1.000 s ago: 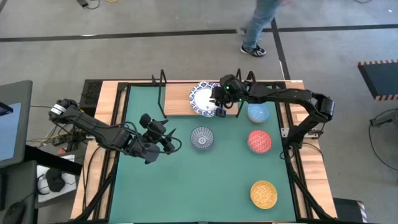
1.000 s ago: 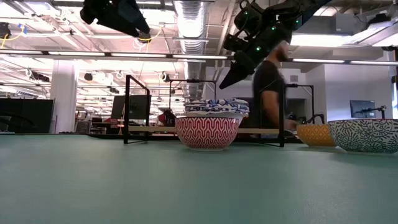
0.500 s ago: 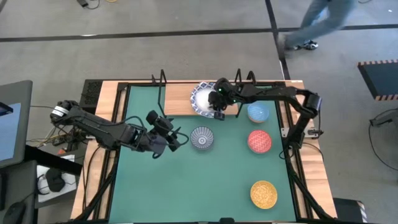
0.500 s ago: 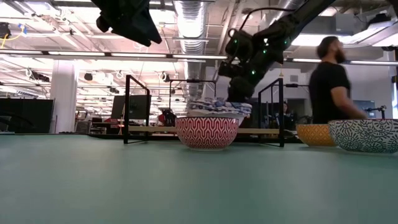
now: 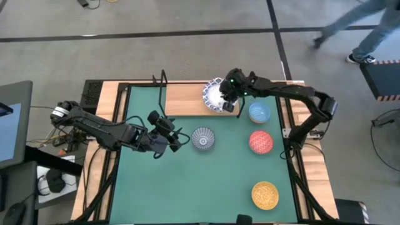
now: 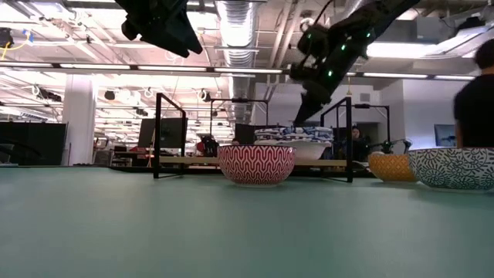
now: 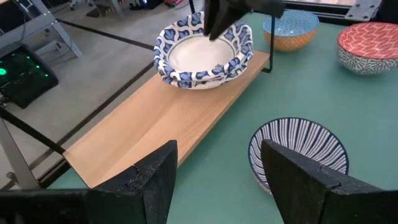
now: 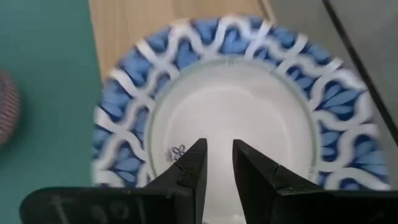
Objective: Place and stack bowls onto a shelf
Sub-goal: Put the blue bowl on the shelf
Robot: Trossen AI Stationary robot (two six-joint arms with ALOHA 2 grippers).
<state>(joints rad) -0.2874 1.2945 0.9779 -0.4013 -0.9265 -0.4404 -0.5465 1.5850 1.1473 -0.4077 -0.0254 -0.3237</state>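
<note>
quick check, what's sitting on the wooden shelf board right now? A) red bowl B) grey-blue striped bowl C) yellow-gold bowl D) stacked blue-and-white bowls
D: the blue-and-white bowls sit on the shelf board; the red bowl, yellow-gold bowl and grey-blue bowl are on the green mat.

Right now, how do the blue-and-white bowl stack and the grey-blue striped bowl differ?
The blue-and-white bowl stack sits on the shelf; the grey-blue striped bowl sits on the green mat. The stack is wider, with a plain white centre; the striped bowl is smaller, lined to its middle. The right gripper hangs over the stack; the left gripper is beside the striped bowl. Both upright.
</note>
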